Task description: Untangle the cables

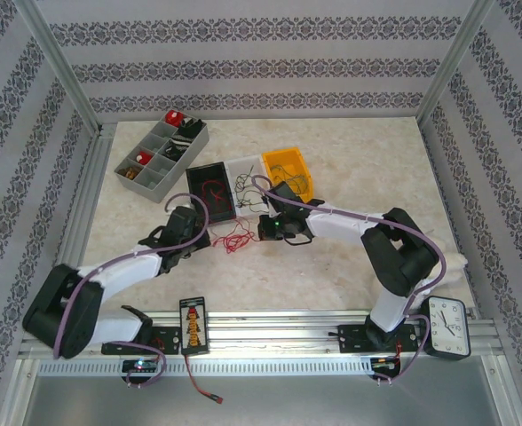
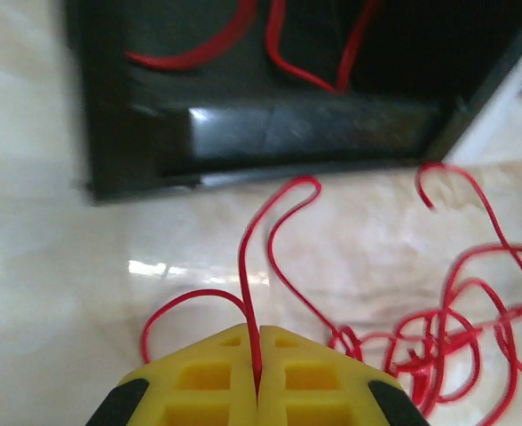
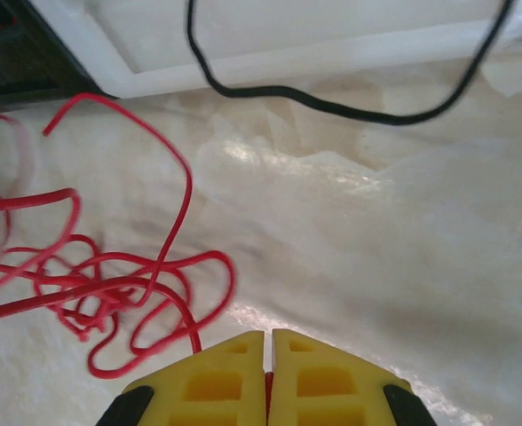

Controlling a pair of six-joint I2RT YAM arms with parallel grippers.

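Left end effector (image 2: 257, 390): pads together, clamped on one red cable (image 2: 243, 266). Right end effector (image 3: 268, 390): pads together, pinching a strand of the red tangle (image 1: 234, 238). The tangle lies on the tabletop (image 1: 332, 266) between them, left at its 9 o'clock, right at 3. Black bin (image 1: 211, 189) at 12, red cables inside. A black cable (image 3: 332, 99) crosses the white bin (image 3: 243, 62) rim.

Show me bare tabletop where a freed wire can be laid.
Free: the stretch right of the yellow bin, and the strip between the left arm and right arm. Crowded: the red wire tangle before the black bin.
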